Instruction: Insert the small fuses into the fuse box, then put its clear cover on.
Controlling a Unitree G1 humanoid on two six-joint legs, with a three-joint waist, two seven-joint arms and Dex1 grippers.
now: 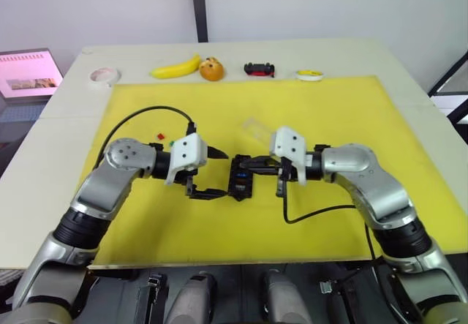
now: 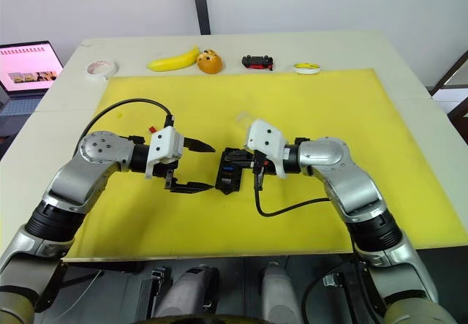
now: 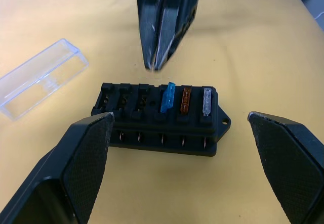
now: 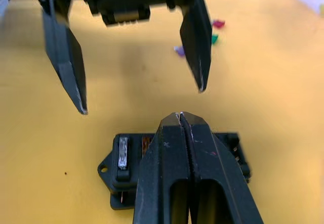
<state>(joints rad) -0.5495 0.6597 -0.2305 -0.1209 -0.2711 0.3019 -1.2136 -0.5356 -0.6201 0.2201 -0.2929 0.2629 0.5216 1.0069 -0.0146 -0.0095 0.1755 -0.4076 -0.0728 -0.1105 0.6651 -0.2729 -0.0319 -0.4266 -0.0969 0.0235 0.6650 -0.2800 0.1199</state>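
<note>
My right end effector: fingers pressed together with nothing between them, tips hanging just over the fuse box, pointing toward my left side.
My left end effector: fingers spread wide and empty, one tip toward each end of the fuse box's left side, not touching it.
Fuse box: black block flat on the yellow mat, between my two end effectors, slots facing up. Its long axis runs away from me toward the far edge of the surface, in line with neither arm.
Fuses in the box: a blue fuse, an orange-brown fuse and a grey fuse stand side by side in one row; the blue one leans slightly. The slots next to them show no fuse.
Loose fuses: small red and green bits on the mat, beyond my left forearm, well apart from the box.
Clear cover: lying on the mat beyond the box, apart from it, set at a slant.
Surface: pale top carrying a yellow mat. Along its far edge sit a tape roll, a banana, an orange, a toy car and a small yellow dish.
Room: pale wall behind; a laptop with a pink screen off my left.
</note>
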